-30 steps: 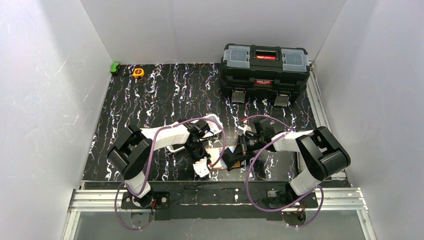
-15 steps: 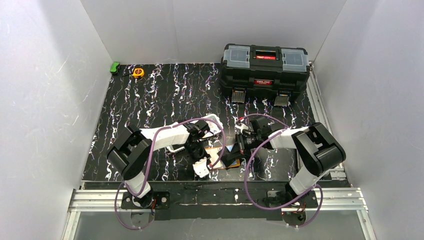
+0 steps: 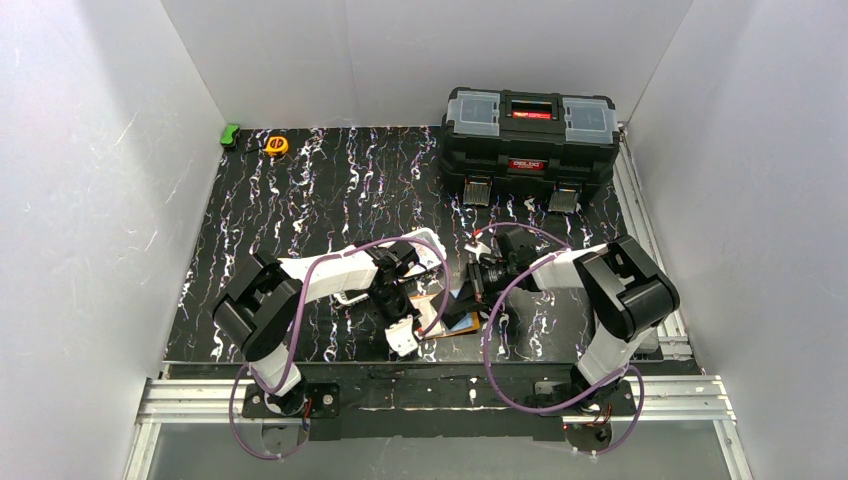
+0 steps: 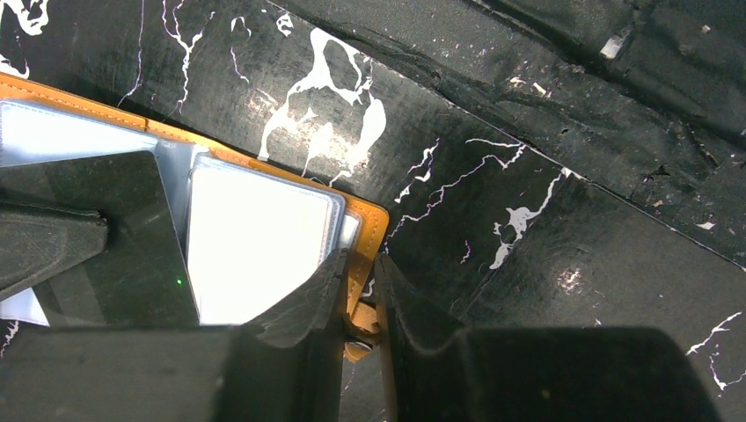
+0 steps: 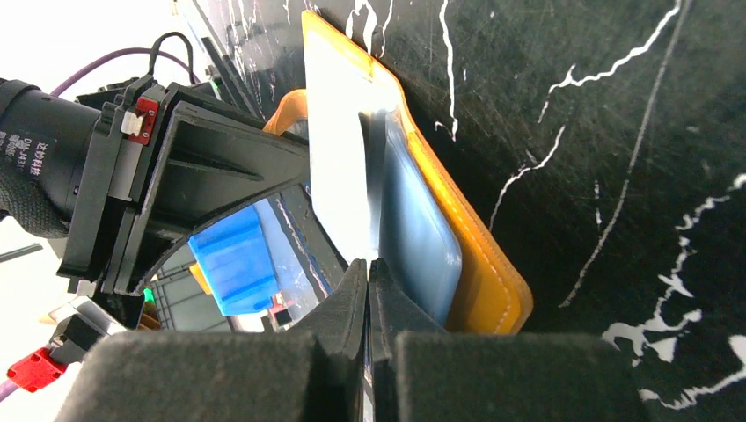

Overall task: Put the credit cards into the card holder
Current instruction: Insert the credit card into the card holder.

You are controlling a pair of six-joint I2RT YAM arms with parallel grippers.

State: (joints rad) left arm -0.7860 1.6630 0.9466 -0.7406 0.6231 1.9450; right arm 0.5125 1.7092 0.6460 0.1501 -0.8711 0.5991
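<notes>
The card holder is an orange wallet lying open near the table's front edge. Its clear pockets show in the left wrist view, one with a whitish card inside. My left gripper is shut on the holder's orange snap tab at its corner; it also shows in the top view. My right gripper is shut on a thin credit card seen edge-on, right at the holder's grey-blue pocket. A pale card face lies over the holder. In the top view my right gripper is over the holder.
A black toolbox stands at the back right. A yellow tape measure and a small green object sit at the back left. A white object lies partly hidden under my left arm. The table's front edge is just in front of the holder.
My right gripper has moved left and a little farther from the front edge, bringing its card to the holder. My left gripper has kept its hold on the holder.
</notes>
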